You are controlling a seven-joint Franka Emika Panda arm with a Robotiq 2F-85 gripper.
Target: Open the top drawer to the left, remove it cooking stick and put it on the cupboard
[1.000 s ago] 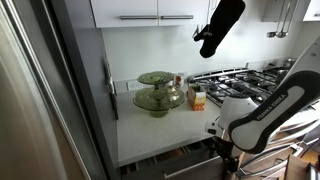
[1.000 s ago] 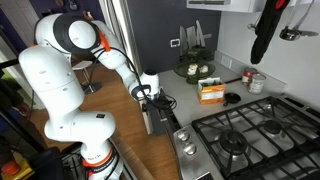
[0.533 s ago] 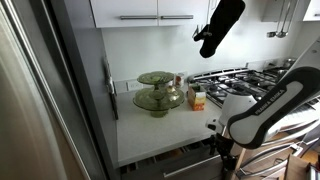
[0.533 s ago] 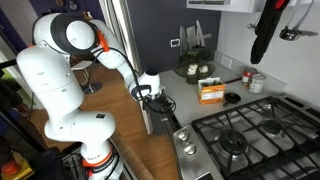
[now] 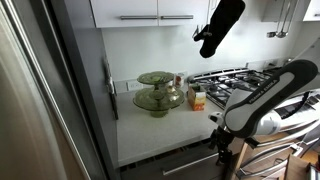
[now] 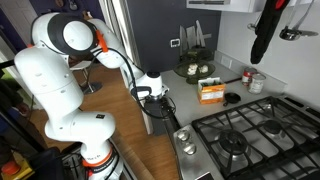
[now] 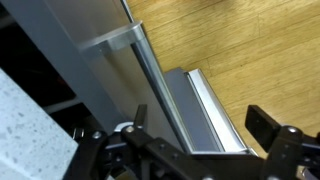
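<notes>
Jaws of the gripper [image 7: 200, 118] stand wide, just beside the bar handle [image 7: 152, 70] of the top drawer [image 7: 90, 85]. Closing off-centre could let the handle slip out.

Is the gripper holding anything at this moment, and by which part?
Nothing is held. In the wrist view the gripper is open, jaws apart either side of a silver bar, not clamped on it.

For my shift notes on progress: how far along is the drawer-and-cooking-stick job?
Done: nothing clear; no cooking stick shows on the cupboard worktop. In hand: the gripper, jaws open, sits at the top drawer handle. Left: pull it open, lift the stick out, lay it on top.
</notes>
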